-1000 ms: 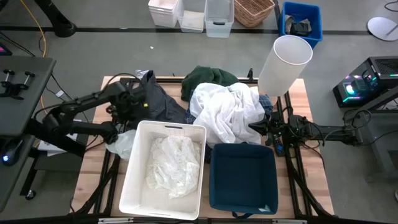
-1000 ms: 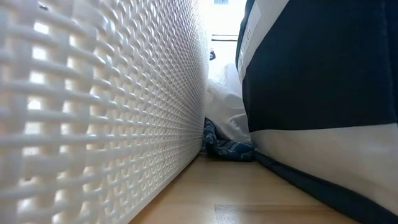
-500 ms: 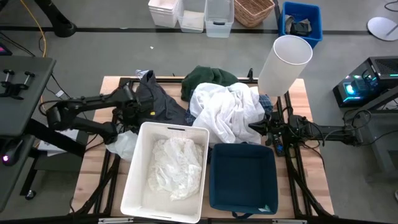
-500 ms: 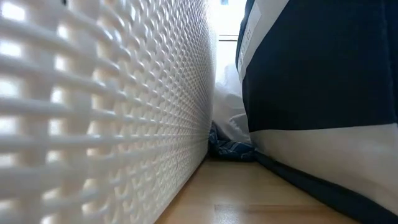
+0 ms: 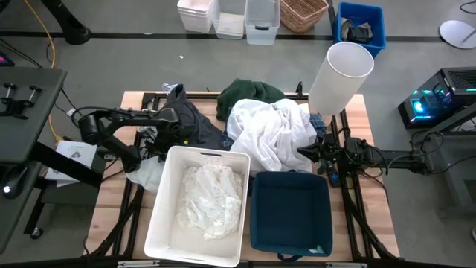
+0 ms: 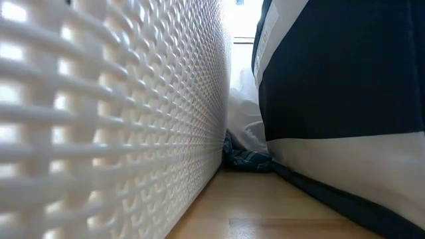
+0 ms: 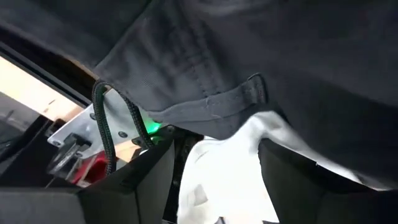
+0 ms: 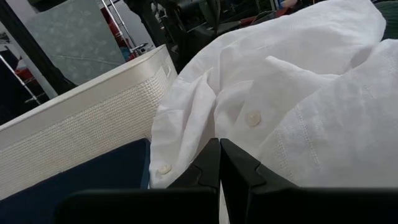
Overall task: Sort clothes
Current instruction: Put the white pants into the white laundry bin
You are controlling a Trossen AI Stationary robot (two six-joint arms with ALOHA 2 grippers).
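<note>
No legible text, label or number anywhere.

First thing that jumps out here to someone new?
The heap of white shirts mid-table, just behind the navy bin, with a dark green garment behind it. The white bin beside it already holds white fabric. The left gripper is at the dark grey garment.

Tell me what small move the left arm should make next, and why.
Probably grip the white item between its fingers and lift it toward the white bin. The left claw sits at that item beside the white bin, which holds only white fabric; the navy bin looks empty. The right claw waits, shut, against the white shirt.
</note>
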